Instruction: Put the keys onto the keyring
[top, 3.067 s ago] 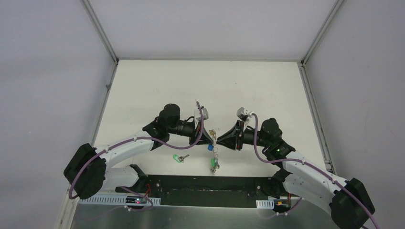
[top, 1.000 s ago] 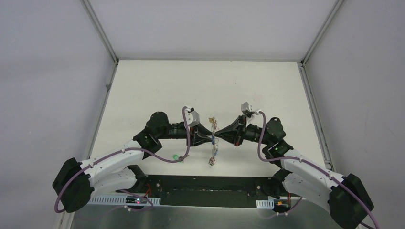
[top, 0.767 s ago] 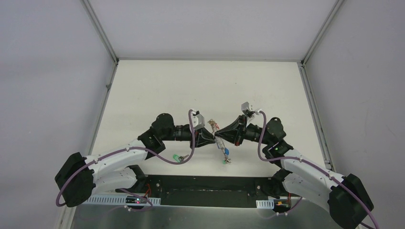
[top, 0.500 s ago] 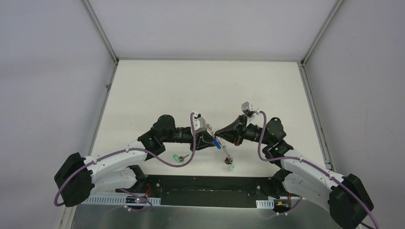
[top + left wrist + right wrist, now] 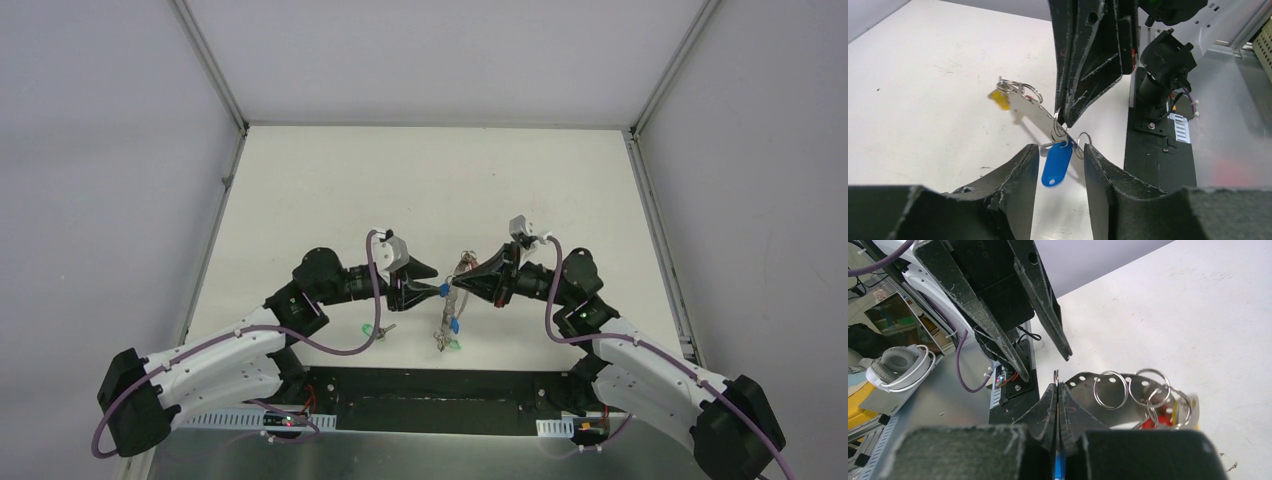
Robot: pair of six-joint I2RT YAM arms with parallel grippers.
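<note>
Starting at the left of the overhead view, the left arm reaches in over the white table (image 5: 330, 190) toward the centre. Under that arm the green-tagged key (image 5: 368, 329) lies flat on the table. It is partly crossed by the arm's purple cable and lies apart from the keyring (image 5: 1083, 392).

On the left gripper (image 5: 1060, 148) the fingers stand apart and point toward the tip of the right gripper (image 5: 1057, 387). The blue-tagged key (image 5: 1056, 162) hangs in the gap between them, with clearance on either side of its tag, so it is not clamped. Its small split ring sits against the cluster of rings directly under the right gripper's tip. Whether that ring is threaded onto the keyring cannot be determined.

The keyring is held in the air between the two grippers, clear of the table. In the right wrist view it reads as a curved grey metal band with a row of holes, carrying several small split rings. A yellow tag (image 5: 999, 99) hangs at its far end, and a red tag (image 5: 1149, 422) sits among the rings.

On the right gripper the fingers are pressed together, pinching a ring near the middle of the keyring. A thin ring edge protrudes above the tips. The two grippers face each other tip to tip, near but not touching.
</note>
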